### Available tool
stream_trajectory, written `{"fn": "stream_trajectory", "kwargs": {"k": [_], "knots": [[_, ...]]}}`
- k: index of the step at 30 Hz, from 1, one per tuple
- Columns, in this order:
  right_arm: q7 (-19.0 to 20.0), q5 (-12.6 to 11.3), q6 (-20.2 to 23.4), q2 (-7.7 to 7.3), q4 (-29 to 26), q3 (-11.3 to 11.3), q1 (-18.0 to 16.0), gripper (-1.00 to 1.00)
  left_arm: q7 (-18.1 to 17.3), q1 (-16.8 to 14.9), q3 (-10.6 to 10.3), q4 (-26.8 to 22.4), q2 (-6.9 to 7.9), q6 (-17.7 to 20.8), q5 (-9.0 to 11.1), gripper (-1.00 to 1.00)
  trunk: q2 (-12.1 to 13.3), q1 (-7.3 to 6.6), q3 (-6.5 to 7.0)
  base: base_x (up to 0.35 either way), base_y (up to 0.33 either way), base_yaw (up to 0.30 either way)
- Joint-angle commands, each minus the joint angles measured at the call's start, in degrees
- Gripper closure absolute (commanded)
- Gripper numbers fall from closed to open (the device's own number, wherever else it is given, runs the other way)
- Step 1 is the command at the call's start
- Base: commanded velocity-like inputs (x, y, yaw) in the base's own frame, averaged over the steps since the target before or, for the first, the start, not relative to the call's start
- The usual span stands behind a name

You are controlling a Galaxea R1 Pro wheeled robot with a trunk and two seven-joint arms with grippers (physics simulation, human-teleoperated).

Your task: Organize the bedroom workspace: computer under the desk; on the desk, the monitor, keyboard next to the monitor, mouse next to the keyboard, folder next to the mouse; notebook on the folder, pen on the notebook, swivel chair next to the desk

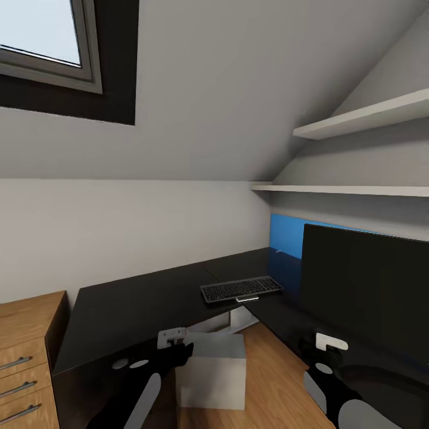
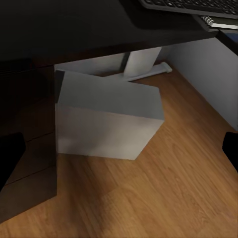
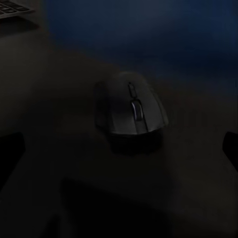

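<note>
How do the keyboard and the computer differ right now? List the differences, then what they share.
The keyboard is flat and thin, with dark keys in a silver-grey frame; the computer is a plain, pale grey box. The keyboard lies on the black desk at its inner corner; the computer stands on the wood floor, under the desk. Shared: neither is being held.

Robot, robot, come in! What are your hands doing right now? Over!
Both hands open, empty. Right hand over mouse on desk. Left hand above computer on the floor. Nothing in the way.
</note>
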Motion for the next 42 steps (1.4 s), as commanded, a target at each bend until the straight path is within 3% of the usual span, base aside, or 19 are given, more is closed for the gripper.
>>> {"fn": "stream_trajectory", "kwargs": {"k": [1, 32, 42], "knots": [[0.03, -0.52, -0.37, 0.0, 0.02, 0.06, -0.04, -1.0, 0.54, -0.04, -0.09, -0.07, 0.01, 0.14, 0.6, -1.0, -0.04, 0.0, -0.07, 0.0, 0.0, -0.012], [-0.16, -0.5, -0.28, 0.08, 0.07, 0.02, -0.04, -1.0, 0.54, -0.04, -0.13, -0.24, -0.23, 0.21, 0.69, -1.0, -0.04, 0.0, -0.06, 0.0, 0.0, -0.001], [-0.17, -0.5, -0.28, 0.07, 0.07, 0.01, -0.04, -1.0, 0.54, -0.04, -0.13, -0.25, -0.26, 0.17, 0.69, -1.0, -4.05, 2.19, -1.86, 0.0, 0.0, 0.0]]}}
